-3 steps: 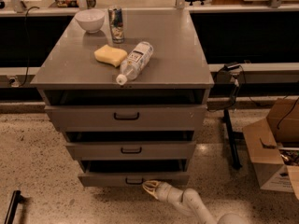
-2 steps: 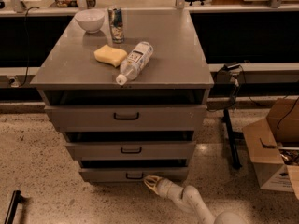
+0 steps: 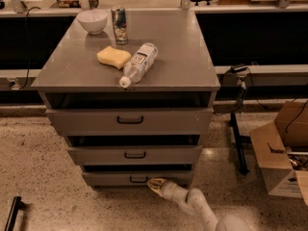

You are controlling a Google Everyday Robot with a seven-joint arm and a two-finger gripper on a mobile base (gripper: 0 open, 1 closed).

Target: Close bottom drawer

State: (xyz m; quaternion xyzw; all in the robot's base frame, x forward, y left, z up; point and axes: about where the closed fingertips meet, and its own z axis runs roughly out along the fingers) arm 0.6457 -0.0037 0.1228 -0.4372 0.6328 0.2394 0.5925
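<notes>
The bottom drawer (image 3: 110, 179) is the lowest of three grey cabinet drawers, with a shallow front and a small black handle (image 3: 138, 179). It stands slightly out, with a dark gap above its front. My gripper (image 3: 153, 183) is low at the front of the cabinet, its tip against the drawer front just right of the handle. My white arm (image 3: 195, 205) runs down to the bottom right.
The middle drawer (image 3: 134, 155) and top drawer (image 3: 130, 121) also stand slightly out. On the cabinet top are a white bowl (image 3: 92, 20), a can (image 3: 119, 24), a yellow sponge (image 3: 113, 57) and a lying water bottle (image 3: 139, 64). A cardboard box (image 3: 284, 150) and a black stand (image 3: 237, 138) are at the right.
The bottom drawer has slid inward, its front now closer to the cabinet. My gripper has followed it forward, still touching beside the handle.
</notes>
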